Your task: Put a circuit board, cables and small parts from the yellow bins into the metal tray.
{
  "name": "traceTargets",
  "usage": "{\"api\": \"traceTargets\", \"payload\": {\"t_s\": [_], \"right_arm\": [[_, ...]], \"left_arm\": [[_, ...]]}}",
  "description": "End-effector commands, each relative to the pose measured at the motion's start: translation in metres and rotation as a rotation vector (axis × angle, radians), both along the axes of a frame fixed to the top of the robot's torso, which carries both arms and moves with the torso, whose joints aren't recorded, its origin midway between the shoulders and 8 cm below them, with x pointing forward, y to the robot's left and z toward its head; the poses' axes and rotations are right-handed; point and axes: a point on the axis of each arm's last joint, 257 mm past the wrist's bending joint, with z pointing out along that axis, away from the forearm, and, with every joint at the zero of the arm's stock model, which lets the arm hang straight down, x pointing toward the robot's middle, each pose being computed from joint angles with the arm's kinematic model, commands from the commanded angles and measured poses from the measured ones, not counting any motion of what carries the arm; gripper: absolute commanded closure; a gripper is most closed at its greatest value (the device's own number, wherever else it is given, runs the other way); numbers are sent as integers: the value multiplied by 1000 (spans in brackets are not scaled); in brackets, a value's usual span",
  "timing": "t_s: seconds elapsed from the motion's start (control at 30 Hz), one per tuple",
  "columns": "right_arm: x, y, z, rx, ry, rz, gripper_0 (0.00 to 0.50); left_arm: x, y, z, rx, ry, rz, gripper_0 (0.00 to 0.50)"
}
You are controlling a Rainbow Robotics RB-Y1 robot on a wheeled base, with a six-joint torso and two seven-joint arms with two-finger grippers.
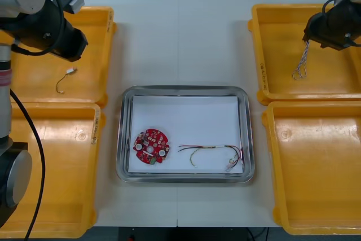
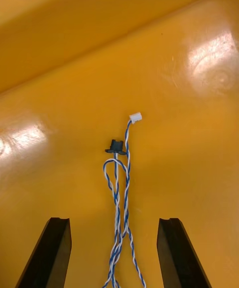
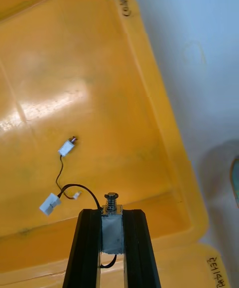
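Over the far right bin [image 1: 282,32], at 2 o'clock from the tray [image 1: 183,88]: right gripper [image 2: 113,221] spread wide, straddling the blue and white cable [image 2: 126,178] on the bin floor. Thin, twisted and limp. Probably close to weightless, and likely to droop and swing once lifted. Ends beyond the fingertips in a white plug and a small black cap, with a loose loop beside them. Best pinched on the doubled twisted run between the fingers rather than on the plug: more bulk for the pads, less chance of slipping out. Glossy hard plastic underneath, so expect sliding if nudged instead of gripped.

Over the far left bin [image 1: 34,83], at 10 o'clock from the tray: left gripper [image 3: 112,216] closed narrow on a small metal part [image 3: 112,231], a dull grey block with a coiled pin on top. Rigid, flat-sided and dense-looking, so judged secure. Just beyond it on the bin floor, a black cable [image 3: 59,172] with white plugs.

Inside the tray, shiny at the rim and white within: round red circuit board [image 1: 151,146] at 8 o'clock, red and yellow cable [image 1: 208,150] at 5 o'clock.
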Motion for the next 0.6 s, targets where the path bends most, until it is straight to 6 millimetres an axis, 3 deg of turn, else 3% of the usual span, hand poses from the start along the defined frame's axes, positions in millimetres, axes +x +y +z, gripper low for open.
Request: {"api": "traceTargets", "payload": {"t_s": [0.03,0.3,0.6], "right_arm": [[17,14,26,45,-60,-21,0],[16,17,11,66,-45,-32,0],[17,24,-2,55,-37,-19,0]], "left_arm": [[1,-56,23,-104,-55,17,500],[-11,-113,2,-130,-10,-37,500],[-33,-160,-30,-107,58,-116,500]]}}
